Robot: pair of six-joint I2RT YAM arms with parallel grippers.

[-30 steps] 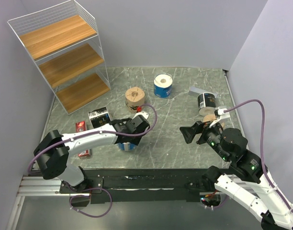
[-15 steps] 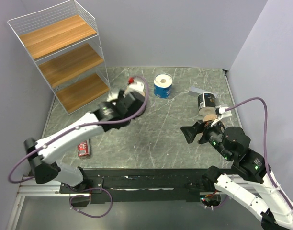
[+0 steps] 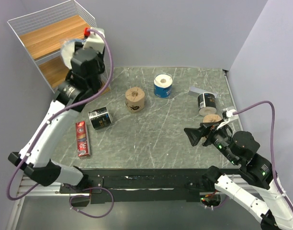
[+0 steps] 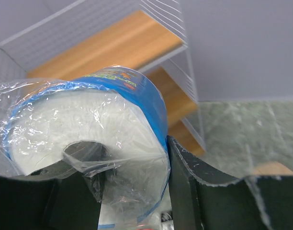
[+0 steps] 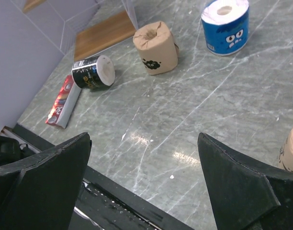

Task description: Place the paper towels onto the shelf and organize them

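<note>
up off the table (image 3: 161, 143), grips a blue-wrapped roll (image 4: 89, 124) across its sides in the half-closed left gripper (image 4: 132, 196), core end facing the wrist. has the top board of the shelf (image 3: 46, 36) just left and beyond, nearest this arm; calls for a push inward. holds the right gripper (image 5: 142, 167) wide open, empty, well apart.

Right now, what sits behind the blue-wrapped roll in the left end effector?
The shelf: top board and parts of both lower tiers show; the blue-wrapped roll covers part of the rest.
</note>
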